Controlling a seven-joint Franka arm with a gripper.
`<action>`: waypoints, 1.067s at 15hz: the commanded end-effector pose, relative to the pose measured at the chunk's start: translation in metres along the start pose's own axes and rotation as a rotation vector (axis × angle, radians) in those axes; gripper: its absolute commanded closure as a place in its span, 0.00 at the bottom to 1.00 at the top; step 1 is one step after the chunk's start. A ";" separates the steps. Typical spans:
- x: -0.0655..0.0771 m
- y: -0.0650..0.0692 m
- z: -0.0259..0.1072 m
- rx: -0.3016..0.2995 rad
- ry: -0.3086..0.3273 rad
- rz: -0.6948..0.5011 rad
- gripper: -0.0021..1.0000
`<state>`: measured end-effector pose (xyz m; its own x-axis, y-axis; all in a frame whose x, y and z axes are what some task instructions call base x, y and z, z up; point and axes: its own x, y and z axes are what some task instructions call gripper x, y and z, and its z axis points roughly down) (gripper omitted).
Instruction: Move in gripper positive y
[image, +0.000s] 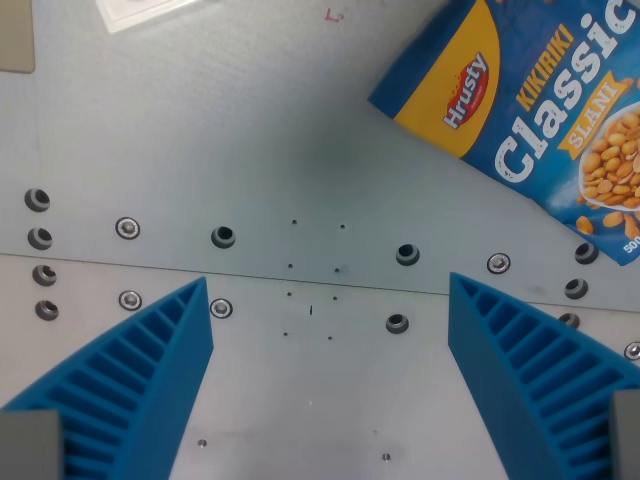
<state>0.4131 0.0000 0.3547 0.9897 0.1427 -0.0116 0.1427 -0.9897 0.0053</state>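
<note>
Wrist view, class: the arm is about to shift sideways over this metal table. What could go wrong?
1. The open hand with ribbed blue fingers holds nothing; if it travels low, it might clip the blue Hrusty Classic peanut bag at upper right.
2. A fingertip could scrape the grey metal table or its bolt holes.

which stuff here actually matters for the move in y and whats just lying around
Part of the job:
- the hand, blue ribbed fingers spread wide, nothing between them

Just lying about:
- blue Hrusty peanut bag, upper part of the wrist view's right, tilted
- white sheet at the top edge
- beige piece in the top corner of the wrist view's left
- grey metal table with bolt holes
</note>
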 end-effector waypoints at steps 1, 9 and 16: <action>0.000 0.005 -0.003 -0.001 0.007 0.000 0.00; 0.000 0.045 -0.003 -0.001 0.007 0.000 0.00; 0.000 0.080 -0.003 -0.001 0.007 0.000 0.00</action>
<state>0.4177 -0.0729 0.3557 0.9921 0.1252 0.0015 0.1252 -0.9920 0.0181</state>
